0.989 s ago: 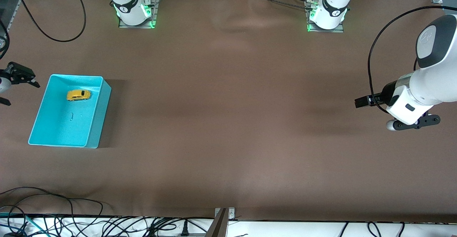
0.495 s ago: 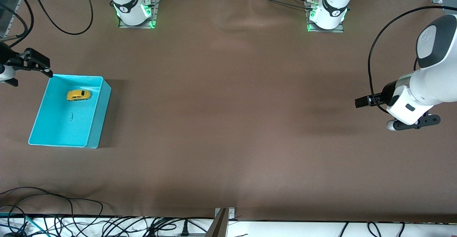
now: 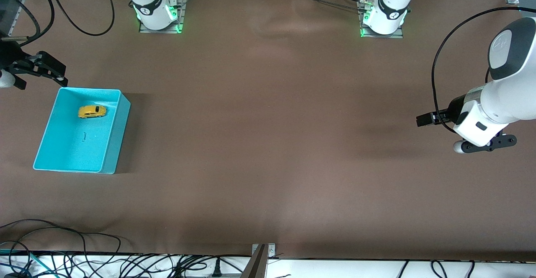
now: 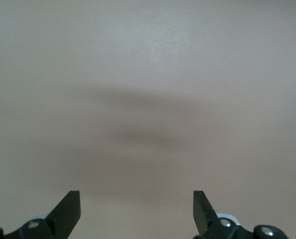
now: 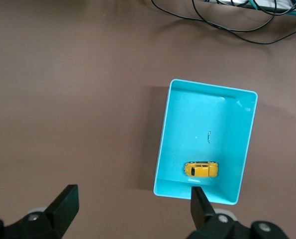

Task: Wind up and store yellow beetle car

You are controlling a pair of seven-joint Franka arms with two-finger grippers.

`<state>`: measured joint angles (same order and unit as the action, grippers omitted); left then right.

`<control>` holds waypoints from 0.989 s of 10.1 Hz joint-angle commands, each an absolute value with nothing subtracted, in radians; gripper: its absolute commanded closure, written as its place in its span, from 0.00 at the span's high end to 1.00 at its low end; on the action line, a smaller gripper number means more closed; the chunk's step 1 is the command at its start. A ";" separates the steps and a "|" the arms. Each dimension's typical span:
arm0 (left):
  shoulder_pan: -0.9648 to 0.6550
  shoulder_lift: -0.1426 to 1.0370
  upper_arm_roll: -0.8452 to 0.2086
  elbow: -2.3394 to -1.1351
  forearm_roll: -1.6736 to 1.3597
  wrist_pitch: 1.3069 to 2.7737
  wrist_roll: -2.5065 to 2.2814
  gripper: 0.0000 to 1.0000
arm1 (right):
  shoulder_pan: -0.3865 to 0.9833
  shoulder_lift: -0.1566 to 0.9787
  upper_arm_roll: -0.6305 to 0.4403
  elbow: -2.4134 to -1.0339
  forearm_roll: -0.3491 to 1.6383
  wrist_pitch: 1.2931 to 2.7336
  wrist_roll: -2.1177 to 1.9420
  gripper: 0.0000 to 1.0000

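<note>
The yellow beetle car (image 3: 91, 111) lies inside the turquoise bin (image 3: 75, 152), near the bin's wall toward the robots' bases, at the right arm's end of the table. My right gripper (image 3: 50, 69) is open and empty, up over the bare table just off the bin's corner. In the right wrist view the car (image 5: 201, 169) and bin (image 5: 222, 124) show below, with my right gripper (image 5: 133, 204) beside the bin, not over it. My left gripper (image 3: 423, 119) waits open and empty over the left arm's end of the table; its wrist view (image 4: 136, 209) shows only bare brown cloth.
A small dark mark (image 3: 84, 136) lies on the bin floor. Loose black cables (image 3: 83, 257) run along the table edge nearest the front camera, and a cable loop (image 3: 83, 27) hangs near the right arm's base. The brown cloth (image 3: 268, 123) covers the table.
My right gripper has moved from beside the bin's end wall toward the robots' bases, to just off the bin's corner. The car, bin and left arm have not moved.
</note>
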<state>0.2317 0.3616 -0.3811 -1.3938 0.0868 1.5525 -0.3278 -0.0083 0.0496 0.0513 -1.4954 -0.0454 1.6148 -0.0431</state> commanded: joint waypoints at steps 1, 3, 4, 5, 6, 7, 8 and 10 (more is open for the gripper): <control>0.232 0.354 -0.380 -1.388 0.067 1.549 -0.316 1.00 | 0.020 0.035 0.032 -1.517 -0.029 1.609 0.011 1.00; 0.232 0.354 -0.380 -1.388 0.067 1.549 -0.316 1.00 | 0.018 0.035 0.032 -1.513 0.016 1.582 0.014 1.00; 0.232 0.354 -0.380 -1.388 0.067 1.549 -0.316 1.00 | 0.015 0.034 0.031 -1.511 0.079 1.568 0.012 1.00; 0.232 0.354 -0.380 -1.388 0.067 1.551 -0.316 1.00 | 0.017 0.032 0.034 -1.511 0.090 1.539 0.014 1.00; 0.232 0.354 -0.380 -1.388 0.067 1.549 -0.316 1.00 | 0.017 0.031 0.037 -1.509 0.091 1.505 0.017 1.00; 0.232 0.356 -0.380 -1.388 0.067 1.549 -0.316 1.00 | 0.015 0.031 0.032 -1.509 0.087 1.490 -0.003 1.00; 0.232 0.356 -0.379 -1.388 0.067 1.549 -0.316 1.00 | 0.014 0.032 0.031 -1.509 0.080 1.479 -0.005 1.00; 0.232 0.356 -0.380 -1.388 0.067 1.549 -0.316 1.00 | 0.012 0.041 0.025 -1.509 0.024 1.474 -0.002 1.00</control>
